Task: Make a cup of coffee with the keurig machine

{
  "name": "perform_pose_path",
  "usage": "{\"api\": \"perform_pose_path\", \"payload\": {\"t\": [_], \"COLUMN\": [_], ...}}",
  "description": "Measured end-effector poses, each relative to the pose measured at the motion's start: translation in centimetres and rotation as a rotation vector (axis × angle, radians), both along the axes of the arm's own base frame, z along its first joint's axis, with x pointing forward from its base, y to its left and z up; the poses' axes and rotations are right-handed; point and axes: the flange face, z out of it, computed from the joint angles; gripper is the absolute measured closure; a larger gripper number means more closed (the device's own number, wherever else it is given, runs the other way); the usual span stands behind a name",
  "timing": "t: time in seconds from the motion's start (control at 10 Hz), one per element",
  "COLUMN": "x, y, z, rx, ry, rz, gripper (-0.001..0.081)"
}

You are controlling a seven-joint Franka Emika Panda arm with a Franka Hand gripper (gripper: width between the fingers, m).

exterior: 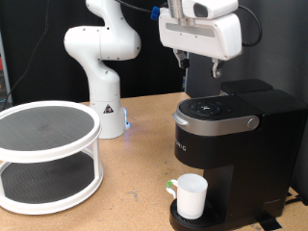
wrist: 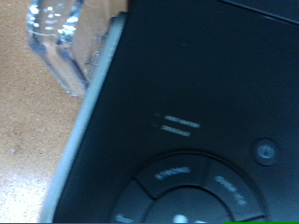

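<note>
At the exterior view's left, a white two-tier round rack (exterior: 46, 154) stands on the desk (exterior: 135, 197), untouched. Centre-right, the cup (exterior: 191, 195) sits upright on the drip tray of the keurig machine (exterior: 231, 159), under the spout, handle towards the exterior view's left. Lid appears closed. The hand (exterior: 197, 65) hangs just above the machine's top; the wrist view shows the round button panel (wrist: 187, 191) close below. Finger spread: open. Judgement: a button press is in hand; descend squarely over the intended button, lightly, avoiding neighbouring keys and the power button (wrist: 267, 151).
</note>
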Motion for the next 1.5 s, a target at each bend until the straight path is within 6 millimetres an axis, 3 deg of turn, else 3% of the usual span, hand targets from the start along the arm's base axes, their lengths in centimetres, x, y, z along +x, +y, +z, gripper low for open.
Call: {"api": "perform_pose_path", "payload": {"t": [0.4,0.7,1.0,1.5], "x": [3.0,4.1,4.2,3.4], "y": [0.3,0.2,0.1,0.2], "z": [1.2,1.1,0.9,-1.5], "rx": [-0.005,0.009,0.009,-0.002], "ry": [-0.006,0.018,0.025,0.063], "rz": [-0.023,-0.024,-0.022,-0.012], "gripper": [0.0003,0.0003,0.0003,0.0003]}}
